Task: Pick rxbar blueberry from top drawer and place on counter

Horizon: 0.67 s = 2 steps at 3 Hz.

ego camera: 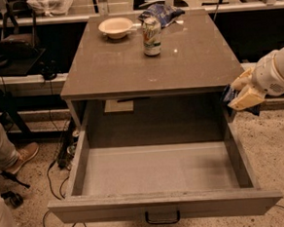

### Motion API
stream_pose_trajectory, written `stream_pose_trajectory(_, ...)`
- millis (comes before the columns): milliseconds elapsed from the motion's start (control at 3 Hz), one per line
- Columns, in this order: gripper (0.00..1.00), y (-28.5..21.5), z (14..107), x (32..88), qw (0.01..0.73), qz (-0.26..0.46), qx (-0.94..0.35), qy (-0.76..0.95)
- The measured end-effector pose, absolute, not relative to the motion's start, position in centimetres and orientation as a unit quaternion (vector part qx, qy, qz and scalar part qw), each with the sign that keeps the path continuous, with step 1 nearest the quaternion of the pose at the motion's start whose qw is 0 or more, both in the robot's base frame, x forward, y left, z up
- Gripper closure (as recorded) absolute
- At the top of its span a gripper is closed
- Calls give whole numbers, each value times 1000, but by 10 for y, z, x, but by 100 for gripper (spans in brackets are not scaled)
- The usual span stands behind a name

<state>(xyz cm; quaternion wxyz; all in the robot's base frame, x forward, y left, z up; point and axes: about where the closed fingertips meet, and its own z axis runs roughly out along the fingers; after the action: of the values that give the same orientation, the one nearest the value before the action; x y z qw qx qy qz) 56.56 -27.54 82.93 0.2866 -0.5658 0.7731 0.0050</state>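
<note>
The top drawer [86, 153] stands pulled open below the counter [177, 64], its grey floor bare and its dark handle [162, 216] on the front panel. My gripper [239, 95] is at the right, just outside the drawer's right wall and a little below the counter's edge. Its beige fingers [246, 100] are shut on the rxbar blueberry [227, 96], a dark navy wrapper that shows between and beside them. Most of the bar is hidden by the fingers.
On the counter's far end stand a white bowl [116, 27], a green can [151, 35] and a wrinkly blue chip bag [161, 11]. A person's legs [3, 149] and cables [57, 160] are on the floor at the left.
</note>
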Motion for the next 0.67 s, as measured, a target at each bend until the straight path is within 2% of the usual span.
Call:
stream_pose_trajectory(333, 100, -257, 838, 583, 307, 19, -582, 753)
stream_pose_trajectory(667, 100, -226, 853, 624, 331, 26, -610, 720)
